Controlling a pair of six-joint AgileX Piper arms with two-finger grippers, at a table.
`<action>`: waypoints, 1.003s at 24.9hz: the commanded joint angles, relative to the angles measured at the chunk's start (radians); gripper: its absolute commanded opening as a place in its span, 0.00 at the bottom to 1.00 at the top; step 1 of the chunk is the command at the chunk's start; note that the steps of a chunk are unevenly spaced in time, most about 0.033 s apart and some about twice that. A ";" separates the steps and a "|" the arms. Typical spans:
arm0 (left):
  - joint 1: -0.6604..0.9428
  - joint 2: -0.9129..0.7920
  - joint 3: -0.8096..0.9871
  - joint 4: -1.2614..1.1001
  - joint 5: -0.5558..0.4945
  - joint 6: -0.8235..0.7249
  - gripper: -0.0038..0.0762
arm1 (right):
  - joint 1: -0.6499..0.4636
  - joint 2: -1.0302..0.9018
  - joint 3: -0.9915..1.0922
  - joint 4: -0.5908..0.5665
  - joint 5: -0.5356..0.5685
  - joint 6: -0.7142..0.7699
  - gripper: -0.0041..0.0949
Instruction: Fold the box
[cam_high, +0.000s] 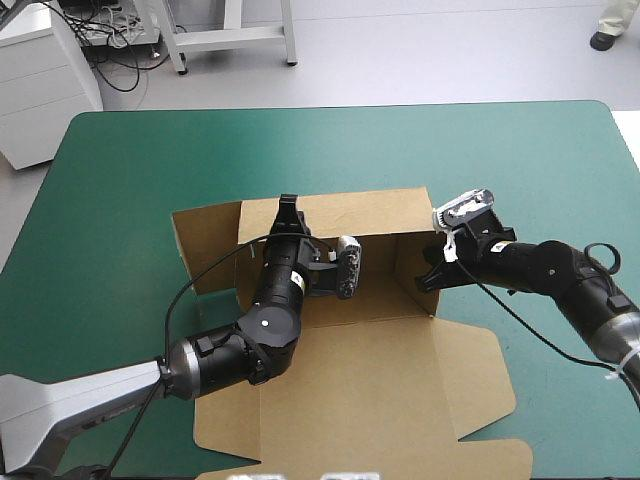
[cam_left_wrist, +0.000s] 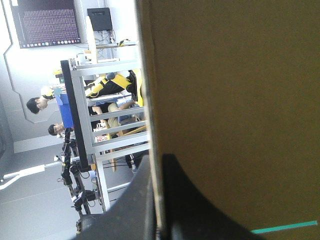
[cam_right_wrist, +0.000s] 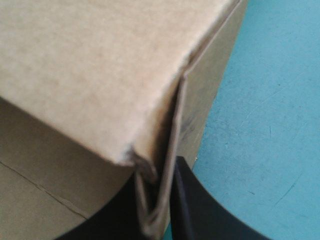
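**Both end effectors clamped on the box, walls half up**

The brown box (cam_high: 390, 292) sits dead centre on the teal-green desk (cam_high: 110, 180). Its lid (cam_high: 370, 400) is spread flat toward six o'clock and its rear wall (cam_high: 370, 212) stands up at twelve.

The left end effector (cam_high: 288, 206) is in at eleven o'clock of the box, reaching over that rear wall. Its wrist view settles the grip: the black fingers (cam_left_wrist: 200, 200) are all but closed, with the board's edge running straight between them, so it is pinching the wall. My read is that it holds the panel upright so it cannot flop back while the other side is worked.

Over at three o'clock, the right end effector (cam_high: 428, 278) bites the corner where the side wall meets the rear one. From its own camera the fingers are nearly together on a doubled layer of board, with the fold caught between them. That looks like a pinch to seat the corner tuck.

At nine o'clock the side flap (cam_high: 205, 245) splays outward, not tucked. That side looks like the job remaining.
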 joint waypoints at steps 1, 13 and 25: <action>-0.003 -0.034 -0.018 0.028 0.009 0.005 0.01 | 0.002 -0.028 -0.026 0.039 -0.021 -0.021 0.02; -0.003 -0.034 -0.018 0.106 0.009 -0.077 0.59 | 0.002 -0.028 -0.026 0.032 -0.035 -0.021 0.02; -0.101 -0.032 -0.018 0.353 0.103 -0.201 0.79 | 0.002 0.046 -0.044 0.032 -0.236 -0.013 0.02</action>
